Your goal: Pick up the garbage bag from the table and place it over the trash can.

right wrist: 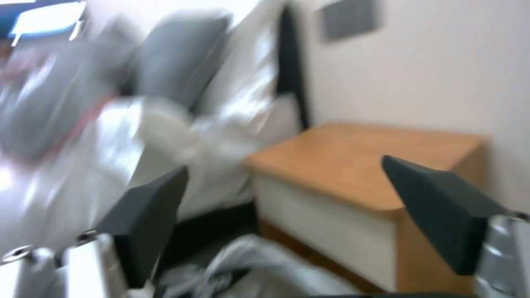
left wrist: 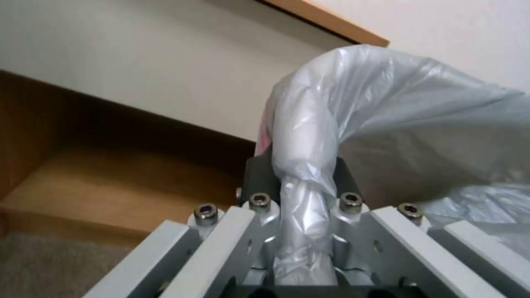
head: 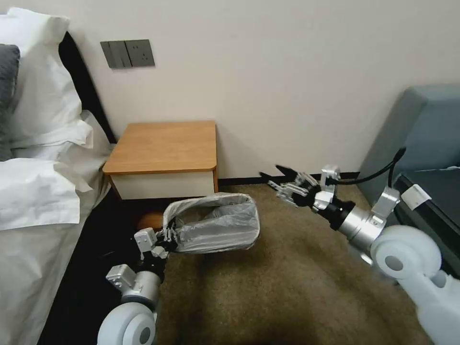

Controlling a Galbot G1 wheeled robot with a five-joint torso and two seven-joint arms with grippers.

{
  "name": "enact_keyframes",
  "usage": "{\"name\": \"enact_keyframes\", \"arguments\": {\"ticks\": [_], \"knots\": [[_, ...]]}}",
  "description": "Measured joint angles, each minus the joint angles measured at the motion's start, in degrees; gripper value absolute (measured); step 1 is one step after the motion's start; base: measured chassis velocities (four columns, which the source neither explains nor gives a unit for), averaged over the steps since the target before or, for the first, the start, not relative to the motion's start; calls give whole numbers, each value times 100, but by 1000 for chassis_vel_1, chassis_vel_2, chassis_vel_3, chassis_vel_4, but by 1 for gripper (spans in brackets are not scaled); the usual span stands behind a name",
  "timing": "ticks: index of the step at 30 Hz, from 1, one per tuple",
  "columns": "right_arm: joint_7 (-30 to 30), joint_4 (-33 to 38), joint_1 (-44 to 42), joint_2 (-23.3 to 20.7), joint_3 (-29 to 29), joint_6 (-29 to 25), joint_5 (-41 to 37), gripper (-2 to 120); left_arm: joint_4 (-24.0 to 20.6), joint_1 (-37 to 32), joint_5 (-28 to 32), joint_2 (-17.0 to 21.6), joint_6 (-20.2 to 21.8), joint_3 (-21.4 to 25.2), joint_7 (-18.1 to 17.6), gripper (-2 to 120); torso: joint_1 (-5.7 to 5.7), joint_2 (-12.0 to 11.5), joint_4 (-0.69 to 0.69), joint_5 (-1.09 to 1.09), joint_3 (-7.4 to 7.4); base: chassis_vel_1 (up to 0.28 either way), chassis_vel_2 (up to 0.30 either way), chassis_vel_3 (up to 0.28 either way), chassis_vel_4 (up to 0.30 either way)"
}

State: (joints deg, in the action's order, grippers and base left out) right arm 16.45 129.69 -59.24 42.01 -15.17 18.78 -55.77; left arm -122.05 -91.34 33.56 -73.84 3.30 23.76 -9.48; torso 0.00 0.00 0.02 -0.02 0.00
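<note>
Two tools over brown carpet point(head: 297, 287): left tool point(head: 168, 238) clamped on garbage bag point(head: 215, 227), right tool point(head: 282, 182) spread wide, empty

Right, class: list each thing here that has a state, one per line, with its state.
Silvery-grey translucent plastic garbage bag: draped over the bin, mouth open.
Orange-brown wooden nightstand: white drawer shut.
Left gripper: fingers shut on the bag's rim.
Right gripper: fingers open, in the air.

My silvery-grey, see-through garbage bag point(head: 215, 225) has a pink edge – behind it an orange-brown table point(head: 165, 146) with white drawer front, olive-brown carpet point(head: 297, 282), cream wall point(head: 287, 72).
</note>
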Motion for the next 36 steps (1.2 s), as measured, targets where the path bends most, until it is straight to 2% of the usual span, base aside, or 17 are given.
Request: {"name": "enact_keyframes", "arguments": {"ticks": [1,2,4,5,8,9,10,12,14,16,17,19,21,23,24,30,36], "knots": [[0,0,0,0,0,0,0,93,0,0,0,0,0,0,0,6,0,0,0,0,0,0,0,0,0],[42,0,228,-117,295,52,204,97,3,0,-115,-12,-23,-14,13,6,0,0,-3,2,0,0,0,0,0],[11,-97,897,-294,1216,135,898,92,24,21,-447,-44,-109,-55,43,6,0,0,-3,1,0,0,0,0,0],[11,-97,897,-294,1216,135,898,92,24,21,-447,-44,-109,-55,43,6,0,0,-3,1,0,0,0,0,0],[101,-284,1856,-317,2408,339,1858,77,38,57,-949,-77,-213,-92,75,6,0,0,0,2,0,0,0,0,0],[101,-284,1856,-317,2408,339,1858,77,38,57,-949,-77,-213,-92,75,6,0,0,0,2,0,0,0,0,0],[206,-364,2164,-278,2781,431,2207,72,36,60,-1103,-84,-236,-103,80,6,0,0,-1,2,0,0,0,0,0],[444,-466,2490,-197,3145,635,2657,64,11,60,-1282,-96,-273,-112,89,6,0,0,-1,2,0,0,0,0,0],[531,-509,2616,-151,3299,736,2839,60,-6,59,-1336,-102,-284,-113,96,6,0,0,-2,2,0,0,0,0,0],[599,-662,2869,-2,3639,850,3130,48,-45,45,-1442,-123,-294,-119,111,6,0,0,-3,2,0,0,0,0,0],[599,-662,2869,-2,3639,850,3130,48,-45,45,-1442,-123,-294,-119,111,6,0,0,-3,2,0,0,0,0,0],[640,-843,3054,181,3922,884,3418,39,-83,30,-1551,-144,-306,-120,129,6,0,0,-2,2,0,0,0,0,0],[641,-896,3099,235,3988,885,3509,36,-97,25,-1585,-150,-308,-120,137,6,0,0,-2,2,0,0,0,0,0],[644,-1132,3248,483,4256,885,3928,22,-138,7,-1730,-167,-325,-120,189,6,0,0,-2,2,0,0,0,0,0],[644,-1132,3248,483,4256,885,3928,22,-138,7,-1730,-167,-325,-120,189,6,0,0,-2,2,0,0,0,0,0],[514,-1447,3357,932,4538,973,4367,0,-214,-20,-1796,-171,-338,-118,248,6,0,0,-2,2,1,0,0,0,0],[409,-1656,3399,1166,4627,1059,4648,0,-267,-58,-1789,-172,-348,-116,299,6,0,0,-2,2,0,0,0,0,0]]}}
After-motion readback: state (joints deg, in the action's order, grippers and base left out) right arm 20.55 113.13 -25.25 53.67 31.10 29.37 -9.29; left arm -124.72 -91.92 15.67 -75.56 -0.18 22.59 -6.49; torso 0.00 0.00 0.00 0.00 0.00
